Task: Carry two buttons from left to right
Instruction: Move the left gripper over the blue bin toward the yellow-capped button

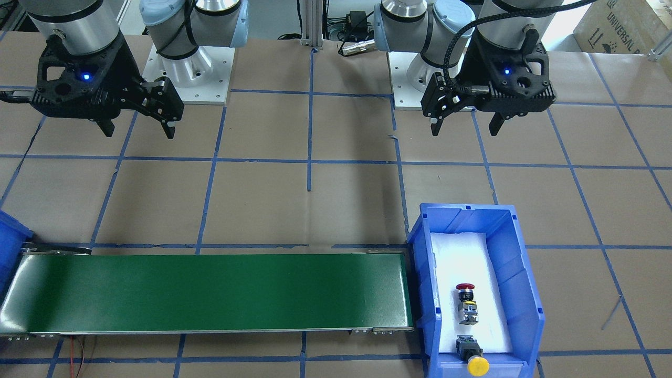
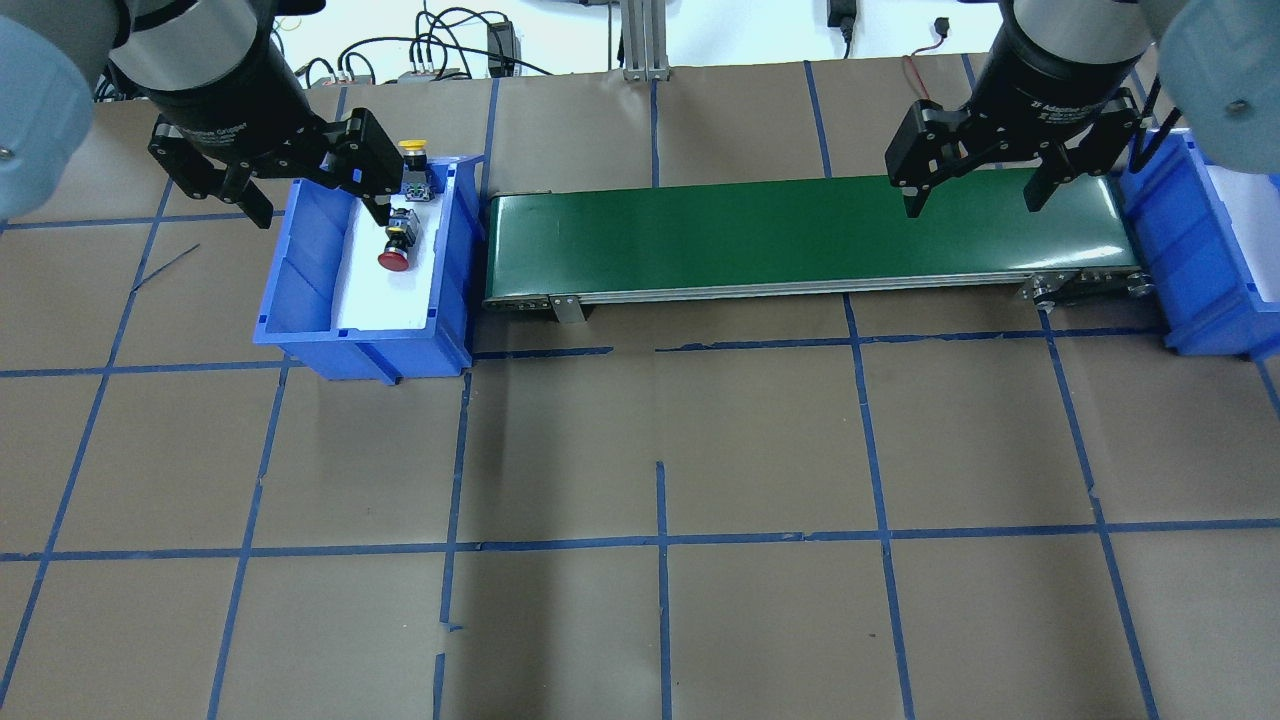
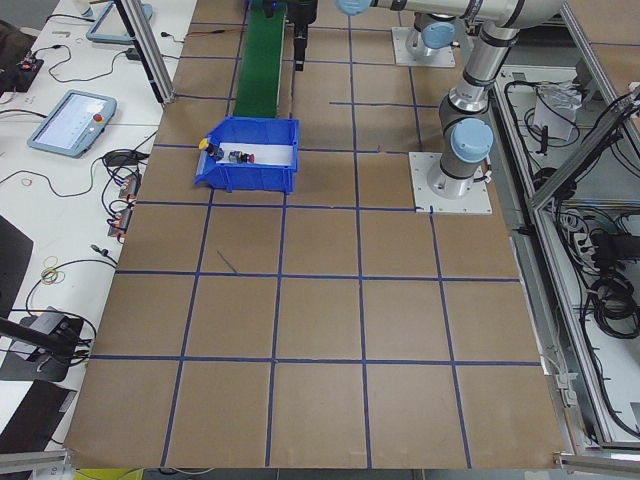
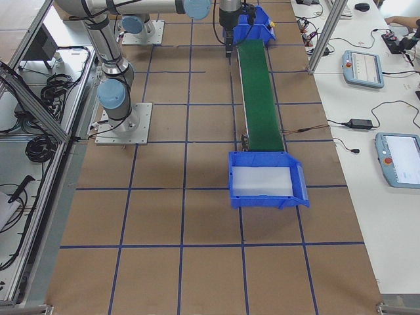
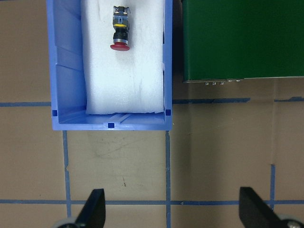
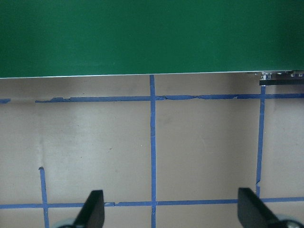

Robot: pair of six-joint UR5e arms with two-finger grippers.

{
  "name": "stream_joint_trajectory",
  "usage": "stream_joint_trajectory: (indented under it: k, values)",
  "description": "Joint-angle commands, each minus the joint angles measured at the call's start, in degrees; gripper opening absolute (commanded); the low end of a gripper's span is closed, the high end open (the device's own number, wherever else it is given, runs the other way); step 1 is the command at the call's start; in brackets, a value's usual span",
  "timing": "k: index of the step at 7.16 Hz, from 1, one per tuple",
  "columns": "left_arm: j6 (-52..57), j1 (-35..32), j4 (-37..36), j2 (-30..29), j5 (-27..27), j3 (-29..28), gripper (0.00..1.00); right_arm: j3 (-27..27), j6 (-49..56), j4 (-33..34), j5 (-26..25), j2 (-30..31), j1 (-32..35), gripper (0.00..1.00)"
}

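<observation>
left gripper (image 1: 464, 126) — jaws released, empty | right gripper (image 1: 139, 128) jaws released too, by green belt (image 1: 210, 291) | red-cap button (image 1: 466, 302) and yellow-cap button (image 1: 472, 357) lie in blue bin (image 1: 525, 273) — yellow at red's 6 o'clock, front view

The right-hand blue bin (image 2: 1170, 240) ran off the overhead frame's edge. From the left side camera, the buttons (image 3: 238, 156) were specks, too small to detail.
</observation>
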State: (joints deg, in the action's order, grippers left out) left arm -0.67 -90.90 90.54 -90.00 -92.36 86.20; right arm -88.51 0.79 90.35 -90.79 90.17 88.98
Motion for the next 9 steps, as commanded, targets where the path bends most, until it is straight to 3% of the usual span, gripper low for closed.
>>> stream_joint_trajectory:
  k: [1,4,5,7,9]
  values:
    - [1.3,1.5,-1.2,-0.5,0.5,0.5,1.00,0.0,0.0,0.0,-0.2,0.0,0.0,1.00]
    - [5.5,2.1,-4.7,-2.7,0.3,1.0,1.00,0.0,0.0,0.0,-0.3,0.0,-0.1,1.00]
    - [10.4,5.7,-4.8,-4.6,0.5,0.3,1.00,0.0,0.0,0.0,-0.3,0.0,-0.1,1.00]
    - [12.3,9.0,-10.4,-15.1,0.9,-6.8,1.00,0.0,0.0,-0.1,-0.3,0.0,0.0,1.00]
    - [12.3,9.1,-10.9,-26.3,1.1,-16.8,1.00,0.0,0.0,-0.1,-0.3,0.0,0.0,1.00]
